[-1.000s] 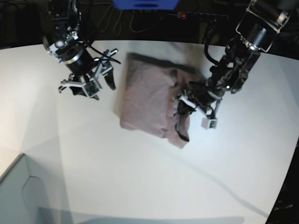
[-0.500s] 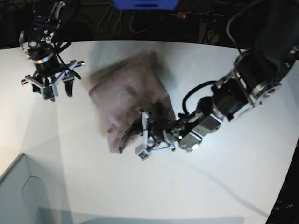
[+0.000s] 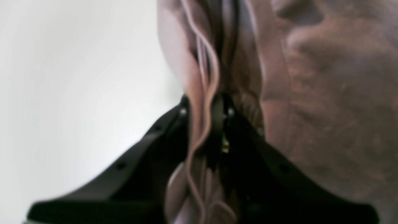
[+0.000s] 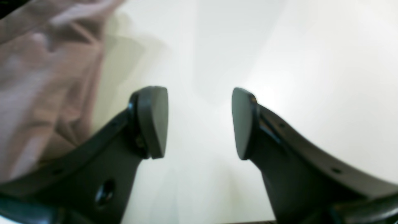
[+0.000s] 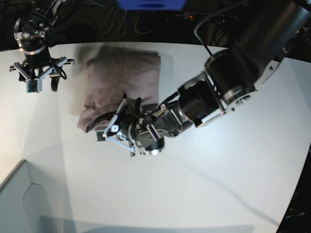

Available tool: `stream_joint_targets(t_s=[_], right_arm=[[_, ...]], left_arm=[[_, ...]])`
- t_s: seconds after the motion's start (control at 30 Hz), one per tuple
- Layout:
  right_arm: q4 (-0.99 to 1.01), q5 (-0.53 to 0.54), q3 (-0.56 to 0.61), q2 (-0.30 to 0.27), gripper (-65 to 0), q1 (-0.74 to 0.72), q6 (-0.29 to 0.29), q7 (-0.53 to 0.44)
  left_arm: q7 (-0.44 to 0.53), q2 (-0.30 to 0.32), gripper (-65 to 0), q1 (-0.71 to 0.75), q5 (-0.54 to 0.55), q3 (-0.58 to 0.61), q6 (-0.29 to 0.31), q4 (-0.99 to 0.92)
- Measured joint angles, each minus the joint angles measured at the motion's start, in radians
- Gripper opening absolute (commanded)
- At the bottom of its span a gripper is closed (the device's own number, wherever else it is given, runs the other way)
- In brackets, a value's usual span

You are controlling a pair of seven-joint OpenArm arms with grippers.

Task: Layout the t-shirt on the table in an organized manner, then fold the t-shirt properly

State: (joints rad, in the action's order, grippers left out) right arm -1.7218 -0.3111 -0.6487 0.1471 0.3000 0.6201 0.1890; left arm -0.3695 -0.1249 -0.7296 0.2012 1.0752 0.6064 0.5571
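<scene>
Across the table (image 5: pixel 233 184), the left arm has swept a long way over in the last second, dragging the shirt (image 5: pixel 121 77) with it from the middle toward the far left side. Its left gripper (image 5: pixel 124 121) is pinched down tight on a bunch of the shirt's edge; the wrist view shows several wavy layers of hem squeezed between the jaws (image 3: pixel 205 124), so it has more than one thickness of cloth. The shirt now lies as a rough, folded-over slab near the table's far edge, its near-left corner lifted and trailing into that grip, blurred as though it were mid-slide. The right gripper (image 5: pixel 36 77) has meanwhile backed off to the far left corner and hangs there with its jaws spread wide and nothing in them (image 4: pixel 199 124); from its own camera the shirt shows only at the left margin, near but apart from the fingers (image 4: pixel 152 121). To my eye this is a repositioning drag, not a fold: the shirt is not yet spread flat, sleeves and neckline can't be made out, and the layout step is not finished. Pulling several layers at once may bunch it further. A grey box corner (image 5: pixel 19 199) sits at the near left, well clear.
</scene>
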Motion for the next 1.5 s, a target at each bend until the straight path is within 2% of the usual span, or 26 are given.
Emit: stream_joint_targets(t_s=[0.13,0.17,0.4,0.5,0.63,0.7,0.73,0.9,0.93,1.1,1.23,1.37,1.5], right_arm=[[-0.002,0.0,0.003,0.005,-32.4,0.0,0.0,0.001],[-0.002,0.0,0.003,0.005,-32.4,0.0,0.0,0.002],[-0.002,0.0,0.006,0.005,-32.4,0.0,0.0,0.002],[-0.002,0.0,0.005,0.005,-32.4,0.0,0.0,0.001],[-0.033,0.0,0.01,0.006,-32.7,0.027,0.0,0.003],[-0.064,-0.004,0.022,0.009,-35.4,0.037,0.0,0.006],[-0.079,-0.003,0.034,0.01,-38.7,0.039,0.0,0.008],[-0.133,0.004,0.112,0.011,-63.2,0.062,0.0,-0.006],[-0.131,0.001,0.147,0.009,-65.0,0.074,0.0,-0.001],[-0.098,0.003,0.26,0.014,-65.0,0.088,0.0,0.002],[-0.041,0.003,0.319,0.011,-65.0,0.085,0.0,-0.002],[0.037,0.002,0.327,0.01,-65.0,0.078,0.0,-0.003],[0.108,0.004,0.311,0.009,-65.0,0.038,0.0,-0.008]], left_arm=[[-0.003,0.0,-63.8,0.003,-0.01,-0.05,0.0,0.001],[-0.005,0.0,-61.7,0.003,-0.011,-0.073,0.0,0.001],[-0.008,0.004,-28.3,0.0,-0.014,-0.164,0.002,0.006],[-0.008,0.008,-19.7,0.001,-0.014,-0.162,0.004,0.006],[-0.014,0.01,-19.4,0.0,-0.015,-0.165,0.004,0.024],[-0.024,0.023,-19.4,0.004,-0.015,-0.201,0.004,0.084],[-0.018,0.034,-19.4,0.005,-0.013,-0.241,0.009,0.127],[-0.009,0.117,-19.4,0.006,-0.014,-0.497,-0.006,0.287],[-0.004,0.141,-19.4,0.024,-0.01,-0.556,-0.005,0.315],[-0.022,0.247,-19.4,0.169,-0.01,-0.822,-0.002,0.43],[-0.014,0.326,-19.4,0.328,-0.01,-1.091,-0.01,0.524],[-0.024,0.363,-19.4,0.502,-0.019,-1.325,0.0,0.547],[-0.029,0.391,-19.4,0.634,-0.015,-1.498,0.003,0.548]])
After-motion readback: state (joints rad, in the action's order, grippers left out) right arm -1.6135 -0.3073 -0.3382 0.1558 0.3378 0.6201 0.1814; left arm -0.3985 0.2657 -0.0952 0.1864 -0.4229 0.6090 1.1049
